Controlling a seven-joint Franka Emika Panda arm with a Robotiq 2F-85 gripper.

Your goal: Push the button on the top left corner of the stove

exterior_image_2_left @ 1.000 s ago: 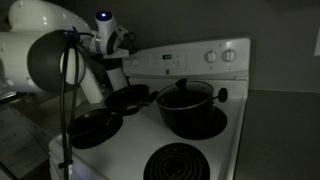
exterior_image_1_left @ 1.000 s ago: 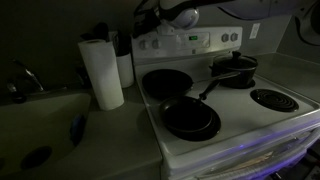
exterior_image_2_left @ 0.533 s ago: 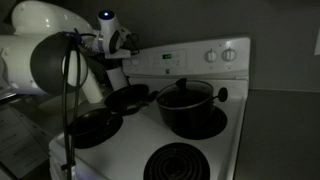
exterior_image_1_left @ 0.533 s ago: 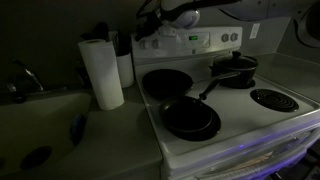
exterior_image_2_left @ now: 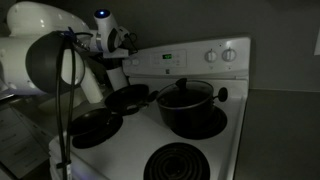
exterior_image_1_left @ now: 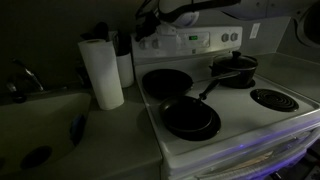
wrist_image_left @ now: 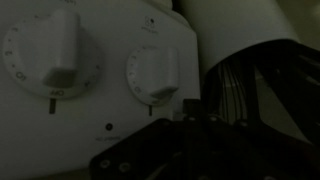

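The white stove has a raised back panel, also in the other exterior view. My gripper hangs at the panel's top left end, close in front of it; it also shows in an exterior view. In the wrist view the gripper is a dark mass low in the picture, its fingers together, just below and right of two white knobs on the panel. I cannot see whether it touches the panel. It holds nothing.
Two dark frying pans and a lidded pot sit on the burners. A paper towel roll stands left of the stove; the white utensil holder is right of the knobs in the wrist view. A sink lies further left.
The arm has shifted only slightly at the panel's left end. Nothing else has moved.
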